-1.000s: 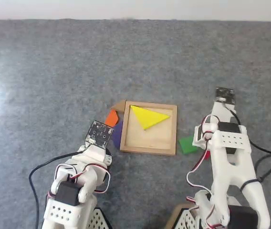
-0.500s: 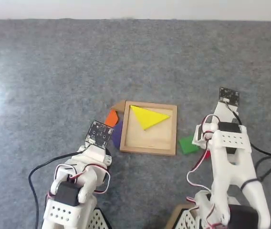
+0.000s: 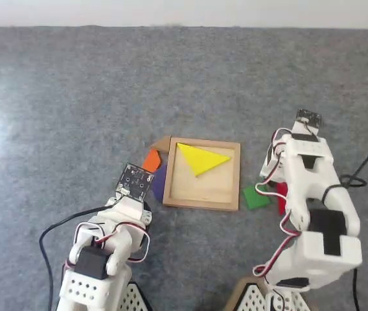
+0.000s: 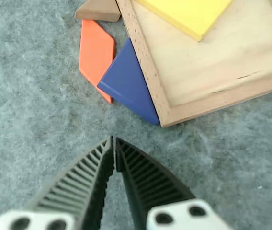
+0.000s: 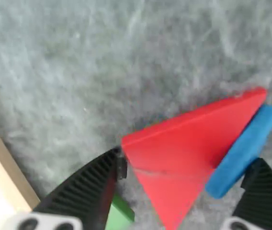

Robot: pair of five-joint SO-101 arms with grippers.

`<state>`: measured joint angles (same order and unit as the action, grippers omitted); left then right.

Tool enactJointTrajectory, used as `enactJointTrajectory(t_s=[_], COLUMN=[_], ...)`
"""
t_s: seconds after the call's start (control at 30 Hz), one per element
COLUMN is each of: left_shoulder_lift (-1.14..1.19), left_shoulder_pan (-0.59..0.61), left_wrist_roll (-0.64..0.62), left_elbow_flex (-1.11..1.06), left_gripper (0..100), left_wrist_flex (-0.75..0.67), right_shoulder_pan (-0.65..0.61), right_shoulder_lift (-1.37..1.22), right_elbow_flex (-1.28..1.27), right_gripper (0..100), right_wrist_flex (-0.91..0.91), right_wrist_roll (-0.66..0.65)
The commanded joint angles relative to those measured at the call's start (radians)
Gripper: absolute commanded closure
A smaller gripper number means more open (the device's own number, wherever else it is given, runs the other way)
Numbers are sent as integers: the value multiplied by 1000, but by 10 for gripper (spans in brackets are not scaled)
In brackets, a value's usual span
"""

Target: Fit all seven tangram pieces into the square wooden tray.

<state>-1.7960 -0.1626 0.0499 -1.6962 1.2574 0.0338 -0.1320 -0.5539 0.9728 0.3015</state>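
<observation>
Closing your right tool [image 5: 188, 167] as it stands could go badly: its jaws are spread wide across both the red triangle [image 5: 184, 148] and the light blue piece [image 5: 243, 151] touching its edge, so you may pinch the two together, or squeeze the triangle's sloped sides and have it squirt out toward the green piece [image 5: 120, 214]. Both lie on the bench [image 5: 78, 57] near the square wooden tray [image 3: 201, 203], which holds the yellow triangle [image 3: 200, 159] alone. Your left tool [image 4: 113, 143], pinched shut on nothing, hovers near the dark blue piece [image 4: 126, 84] lying against the tray's outer wall; a careless nudge there could shift the tray.
</observation>
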Motion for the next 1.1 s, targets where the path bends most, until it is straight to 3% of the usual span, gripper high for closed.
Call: enactJointTrajectory(t_s=[0.0,0.47,0.7,0.9,1.07], left_shoulder_lift=[-20,-20,-20,-20,-20], left_shoulder_pan=[3,3,2,3,3], left_wrist_roll=[6,6,6,5,5], left_elbow_flex=[13,13,13,13,13], left_gripper=[985,985,985,985,985], left_wrist_flex=[3,3,3,3,3], right_shoulder_pan=[7,-73,-27,-39,-31], right_shoulder_lift=[-30,-272,-286,-294,-285], right_elbow_flex=[120,433,473,485,497], right_gripper=[626,625,625,626,626], right_wrist_flex=[-13,53,85,88,93], right_wrist_roll=[14,-26,103,322,356])
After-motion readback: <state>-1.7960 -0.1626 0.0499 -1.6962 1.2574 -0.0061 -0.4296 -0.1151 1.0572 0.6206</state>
